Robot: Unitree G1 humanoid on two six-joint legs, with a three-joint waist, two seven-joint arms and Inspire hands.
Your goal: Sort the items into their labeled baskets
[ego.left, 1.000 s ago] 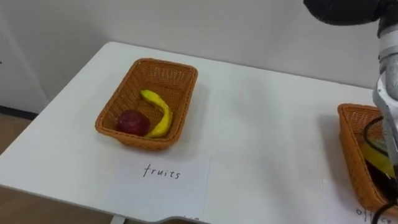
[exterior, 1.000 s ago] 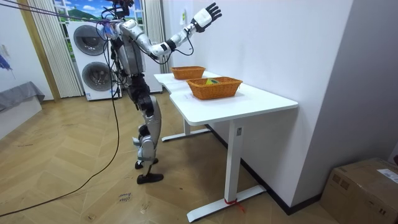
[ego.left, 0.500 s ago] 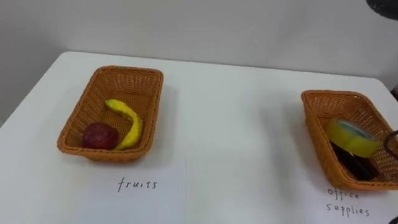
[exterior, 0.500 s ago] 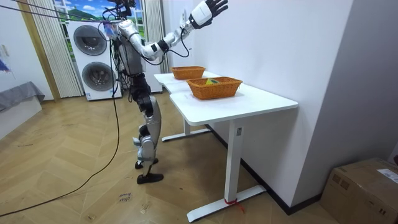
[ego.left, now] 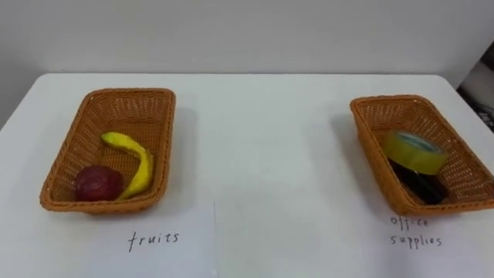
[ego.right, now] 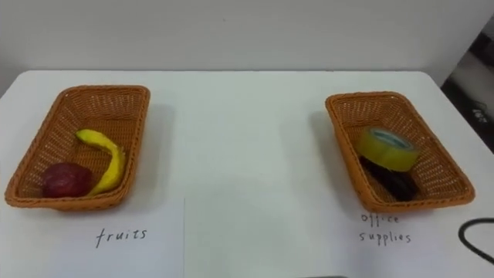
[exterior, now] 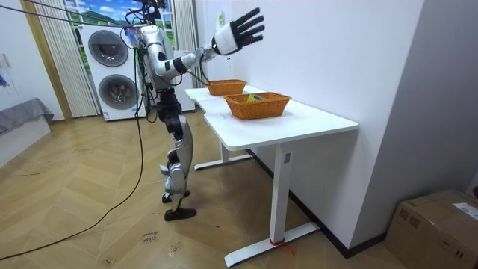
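Right hand (exterior: 237, 31), raised high in the room view, is spread wide and empty; the robot stands at the white table (exterior: 299, 119) on a wood floor (exterior: 89, 202). From the left eye, a curved yellow banana (ego.left: 133, 158) and dark red fruit (ego.left: 98, 182) lie in the left basket (ego.left: 158, 108), and a yellow tape roll (ego.left: 415, 150) in the right basket (ego.left: 370, 104).

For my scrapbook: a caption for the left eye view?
Banana and red fruit in left basket, yellow tape roll in right basket.

My two eyes look down closely at the baskets (ego.left: 164, 139) on the table (ego.left: 262, 154). The far room camera sees them too.
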